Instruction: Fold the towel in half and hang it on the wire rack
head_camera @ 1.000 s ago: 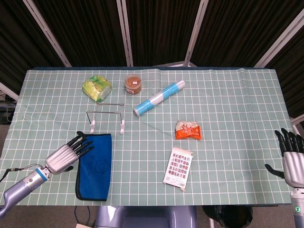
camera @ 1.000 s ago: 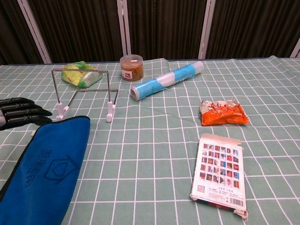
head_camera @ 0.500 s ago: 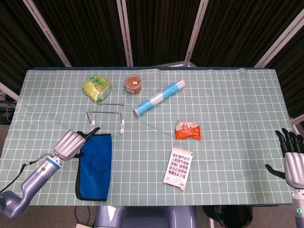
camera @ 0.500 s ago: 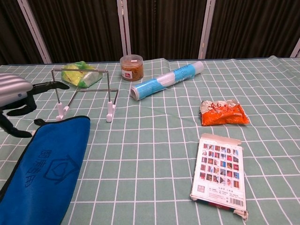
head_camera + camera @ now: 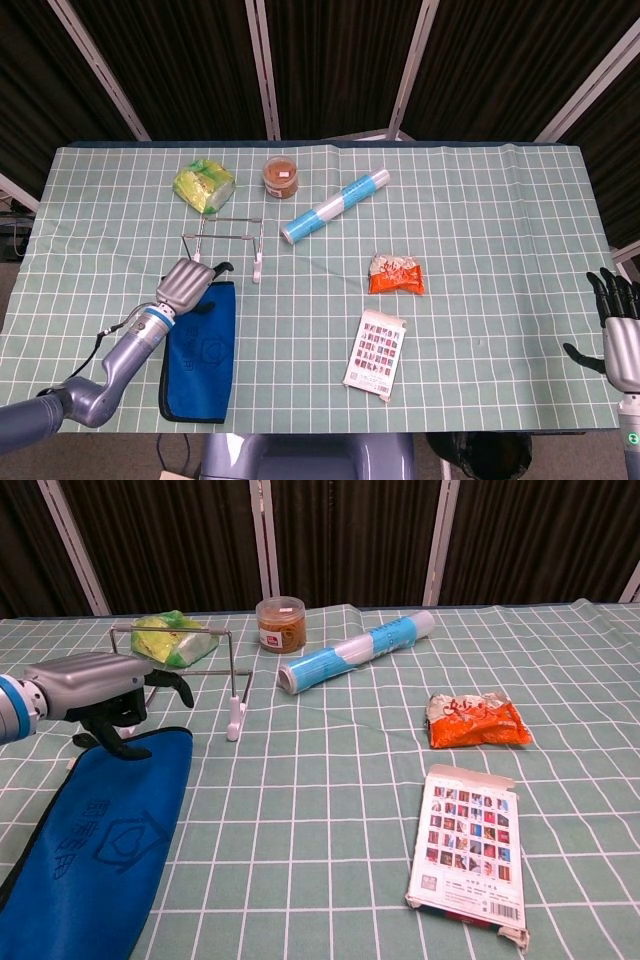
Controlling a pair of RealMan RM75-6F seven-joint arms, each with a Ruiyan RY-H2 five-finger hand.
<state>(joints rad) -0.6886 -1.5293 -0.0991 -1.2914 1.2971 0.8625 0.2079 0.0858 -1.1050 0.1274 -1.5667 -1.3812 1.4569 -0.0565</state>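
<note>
Towel (image 5: 95,840) lies folded on the tabletop under the left hand (image 5: 95,690), fingers (image 5: 170,680) apart, holding nothing. We judge grasping next, then hanging on the wire rack (image 5: 185,670) beyond the fingertips.

The bench (image 5: 500,200) was covered with a pale green cloth (image 5: 480,330) marked in a white grid, creased along its far edge. Behind it hung dark pleated curtains (image 5: 330,60), crossed by slanted light metal frame bars (image 5: 262,65). Lighting was even.

towel (image 5: 200,345) before wire rack (image 5: 226,238), left
</note>
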